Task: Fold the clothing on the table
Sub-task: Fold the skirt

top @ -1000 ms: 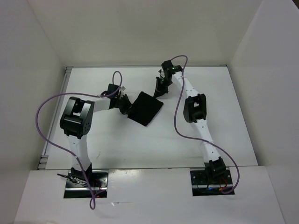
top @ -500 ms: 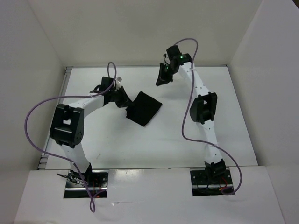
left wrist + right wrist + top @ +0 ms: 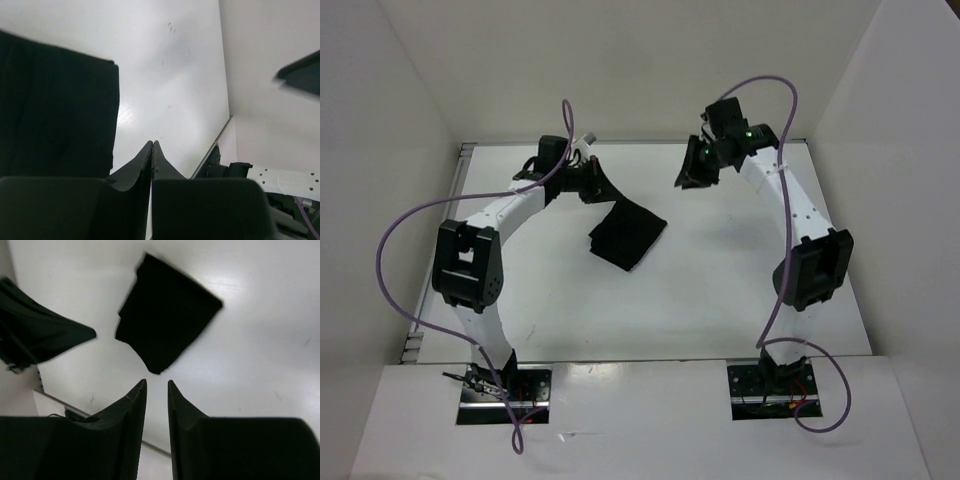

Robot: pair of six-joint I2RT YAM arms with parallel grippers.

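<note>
The clothing (image 3: 628, 235) lies on the white table (image 3: 740, 290) as a flat, folded black square, with nothing holding it. My left gripper (image 3: 599, 190) hangs just behind its back left corner, shut with nothing between the jaws. In the left wrist view the closed gripper (image 3: 152, 143) points past the clothing (image 3: 55, 110), which fills the left side. My right gripper (image 3: 688, 172) is raised at the back, to the right of the clothing and apart from it. In the right wrist view the gripper (image 3: 156, 383) is open, and the clothing (image 3: 167, 312) lies below and beyond it.
White walls enclose the table on the left, back and right. A thin metal edge (image 3: 462, 200) runs along the table's left side. Purple cables loop above both arms. The left gripper (image 3: 40, 337) shows as a dark shape at the left of the right wrist view.
Both arms have drawn back from the clothing toward the back wall and risen. The right gripper's jaws have parted. The clothing stays folded in place.
</note>
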